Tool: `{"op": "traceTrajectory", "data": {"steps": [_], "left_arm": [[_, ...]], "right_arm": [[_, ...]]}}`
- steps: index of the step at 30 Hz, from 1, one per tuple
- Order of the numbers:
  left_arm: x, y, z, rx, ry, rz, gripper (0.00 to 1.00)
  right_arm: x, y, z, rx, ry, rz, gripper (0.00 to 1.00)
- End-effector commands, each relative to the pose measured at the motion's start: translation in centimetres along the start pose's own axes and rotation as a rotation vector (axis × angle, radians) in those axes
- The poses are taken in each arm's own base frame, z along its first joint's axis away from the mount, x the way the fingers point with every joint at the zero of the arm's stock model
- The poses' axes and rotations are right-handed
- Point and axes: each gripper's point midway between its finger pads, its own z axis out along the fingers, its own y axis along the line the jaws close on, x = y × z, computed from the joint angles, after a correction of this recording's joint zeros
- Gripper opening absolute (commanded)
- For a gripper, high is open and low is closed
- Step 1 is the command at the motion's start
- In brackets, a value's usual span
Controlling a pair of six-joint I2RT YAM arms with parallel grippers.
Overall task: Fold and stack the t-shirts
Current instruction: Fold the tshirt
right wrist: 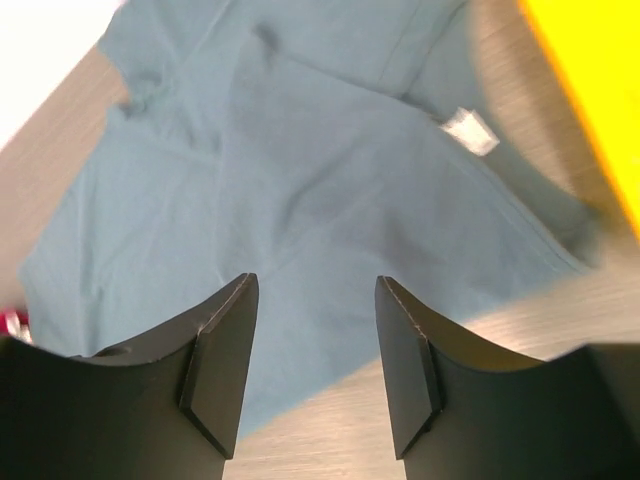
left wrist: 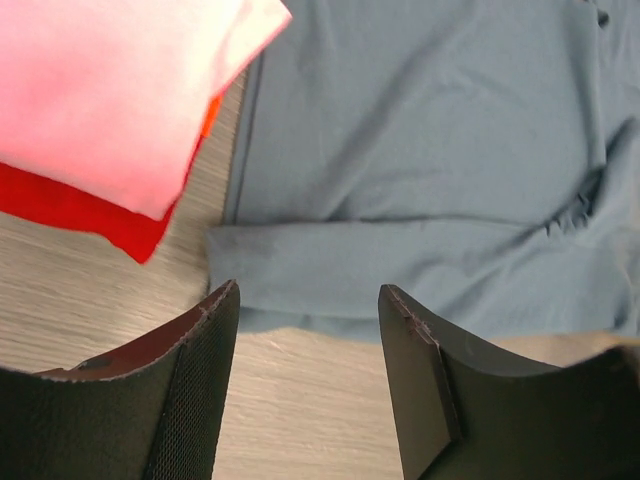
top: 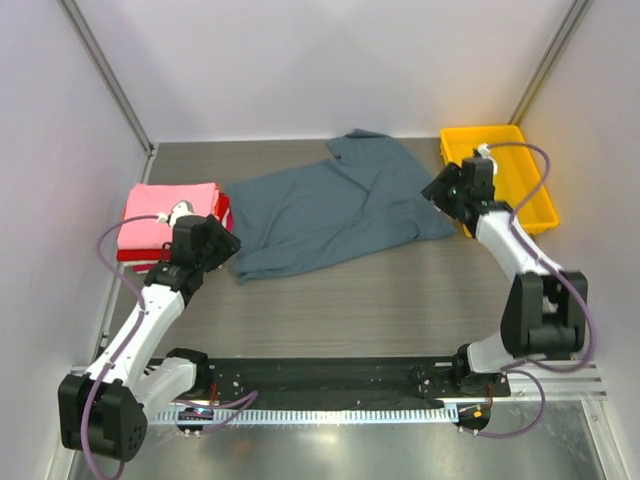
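Top external: pink tee and red tee sat stacked beside unfolded blue-grey tee. Empty left gripper, right gripper gaped.

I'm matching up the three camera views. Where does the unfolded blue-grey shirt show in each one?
Top external: the blue-grey shirt lies spread across the middle.
Left wrist: it fills the upper right, beside the folded pink shirt.
Right wrist: it fills most of the frame, left of the yellow tray.
Shared landmarks: in the top view, pink shirt at left, tray at far right.
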Motion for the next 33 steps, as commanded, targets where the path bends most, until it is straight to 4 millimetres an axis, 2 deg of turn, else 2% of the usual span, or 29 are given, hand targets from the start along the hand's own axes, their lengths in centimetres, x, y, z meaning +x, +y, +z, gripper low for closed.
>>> {"op": "traceTrajectory", "data": {"steps": [1,2,5,9,11,12,13,15,16,21,23,24,25,27,28,29,30,31,32,33], "left_arm": [[2.0,-0.4,-0.8,0.050,0.082,-0.006,0.59],[2.6,-0.1,-0.9,0.055,0.089,-0.013,0.59],[3.4,0.1,-0.9,0.072,0.097,-0.037,0.62],[4.0,0.2,-0.7,0.081,0.107,-0.054,0.67],[4.3,0.3,-0.7,0.080,0.115,-0.058,0.67],[4.3,0.2,-0.7,0.083,0.116,-0.058,0.67],[4.4,0.3,-0.7,0.082,0.117,-0.059,0.67],[4.4,0.3,-0.6,0.082,0.117,-0.061,0.67],[4.4,0.3,-0.6,0.083,0.116,-0.061,0.67],[4.5,0.4,-0.7,0.084,0.115,-0.063,0.67],[4.5,0.4,-0.7,0.083,0.116,-0.063,0.67],[4.5,0.5,-0.7,0.081,0.118,-0.064,0.67],[4.6,0.5,-0.7,0.079,0.120,-0.064,0.67],[4.7,0.6,-0.6,0.076,0.123,-0.066,0.67],[4.9,0.8,-0.5,0.069,0.129,-0.066,0.67],[5.1,0.9,-0.4,0.065,0.134,-0.065,0.67],[5.1,0.9,-0.3,0.064,0.135,-0.068,0.67],[5.4,1.1,-0.2,0.059,0.141,-0.070,0.67],[5.5,1.1,0.1,0.055,0.144,-0.071,0.66],[5.6,1.2,0.3,0.052,0.148,-0.072,0.66]], "right_arm": [[-3.1,-2.2,-1.4,0.000,-0.281,0.154,0.56],[-2.7,-3.2,-1.7,0.025,-0.308,0.171,0.56],[0.5,-6.7,-1.6,0.096,-0.312,0.241,0.56],[1.8,-8.9,-0.9,0.150,-0.345,0.326,0.56],[2.3,-9.7,-0.4,0.167,-0.352,0.360,0.56],[2.0,-9.8,-0.1,0.167,-0.373,0.372,0.55],[2.6,-10.3,0.7,0.181,-0.361,0.382,0.54],[2.1,-10.5,1.3,0.186,-0.380,0.398,0.54],[2.6,-11.0,2.1,0.206,-0.368,0.400,0.53],[2.6,-11.2,4.2,0.203,-0.364,0.428,0.52],[2.8,-11.5,4.7,0.214,-0.362,0.442,0.46],[2.8,-11.6,4.7,0.214,-0.367,0.444,0.40],[2.8,-11.9,4.5,0.227,-0.383,0.446,0.25],[2.7,-12.1,3.5,0.231,-0.403,0.447,0.11],[3.2,-12.9,2.8,0.258,-0.413,0.448,0.01],[3.6,-13.3,2.2,0.274,-0.411,0.450,0.01],[2.8,-12.7,0.8,0.248,-0.444,0.465,0.01],[3.1,-12.9,0.2,0.248,-0.446,0.471,0.01],[4.7,-13.9,-0.6,0.280,-0.418,0.469,0.01],[4.4,-13.6,-1.8,0.260,-0.438,0.480,0.01]]}}
